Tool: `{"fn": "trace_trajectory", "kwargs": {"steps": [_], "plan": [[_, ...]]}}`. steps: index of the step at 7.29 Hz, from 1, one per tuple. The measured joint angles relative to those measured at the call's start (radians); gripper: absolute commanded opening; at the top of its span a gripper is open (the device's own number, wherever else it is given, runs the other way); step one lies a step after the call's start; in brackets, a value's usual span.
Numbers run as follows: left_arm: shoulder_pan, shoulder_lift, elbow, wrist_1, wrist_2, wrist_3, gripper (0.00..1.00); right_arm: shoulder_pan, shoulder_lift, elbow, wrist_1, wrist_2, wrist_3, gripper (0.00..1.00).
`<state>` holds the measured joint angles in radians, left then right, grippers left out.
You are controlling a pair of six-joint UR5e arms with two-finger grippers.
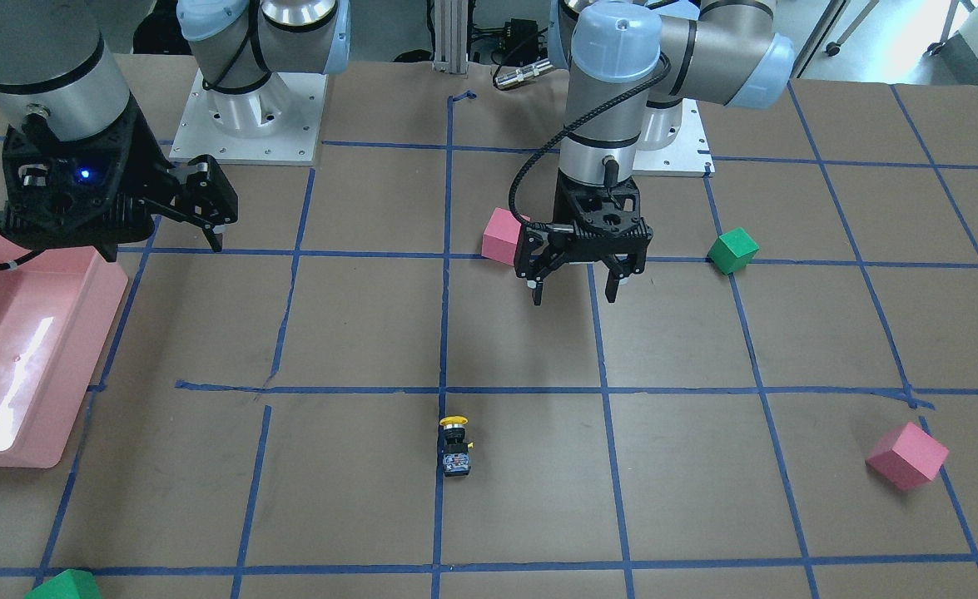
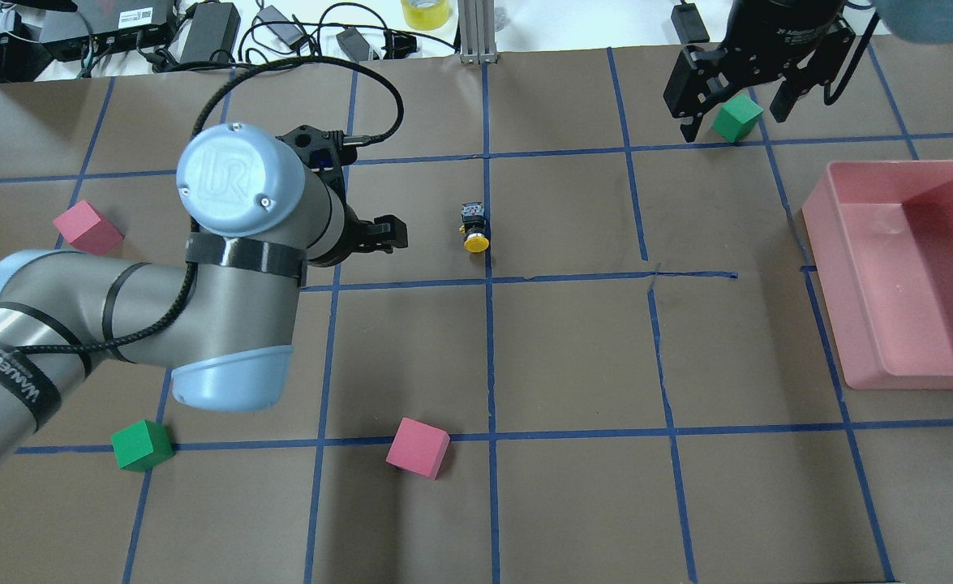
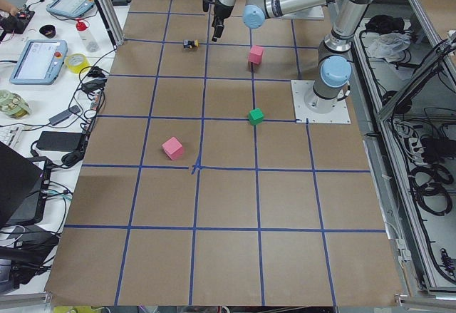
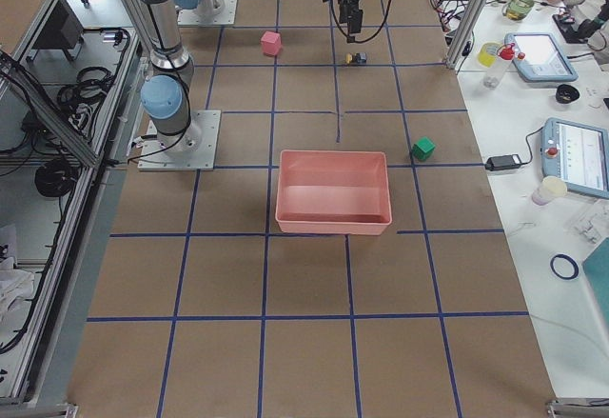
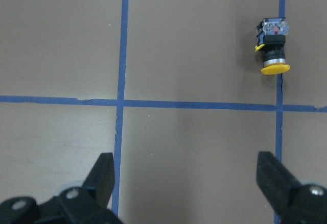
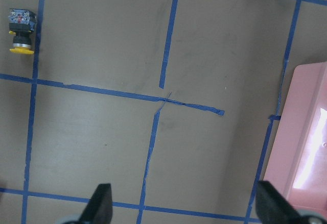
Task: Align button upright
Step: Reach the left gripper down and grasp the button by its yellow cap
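The button (image 1: 455, 446) lies on its side on the brown table next to a blue tape line, its yellow cap pointing toward the robot's base. It also shows in the overhead view (image 2: 474, 227), the left wrist view (image 5: 273, 48) and the right wrist view (image 6: 21, 30). My left gripper (image 1: 573, 295) is open and empty, hovering above the table short of the button; in its wrist view (image 5: 186, 178) the button is ahead and to the right. My right gripper (image 2: 736, 118) is open and empty, held high over the middle of the table.
A pink bin (image 2: 906, 268) stands on my right side. Pink cubes (image 2: 87, 227) (image 2: 418, 448) and a green cube (image 2: 142, 444) lie around my left arm. Another green cube (image 2: 737, 118) lies on the table ahead of the right gripper.
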<state>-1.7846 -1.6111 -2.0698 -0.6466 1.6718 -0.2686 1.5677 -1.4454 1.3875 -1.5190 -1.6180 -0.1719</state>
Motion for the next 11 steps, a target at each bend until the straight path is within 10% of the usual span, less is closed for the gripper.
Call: {"fn": "trace_trajectory", "kwargs": {"steps": [7,11], "plan": [[-0.126,-0.307,-0.085,0.629,0.064,-0.110,1.00,-0.003,-0.013,0.030,0.007,0.000,0.098,1.00],[-0.199,-0.491,0.014,0.739,0.130,-0.136,0.99,-0.003,-0.013,0.030,-0.007,-0.004,0.093,1.00]]}}
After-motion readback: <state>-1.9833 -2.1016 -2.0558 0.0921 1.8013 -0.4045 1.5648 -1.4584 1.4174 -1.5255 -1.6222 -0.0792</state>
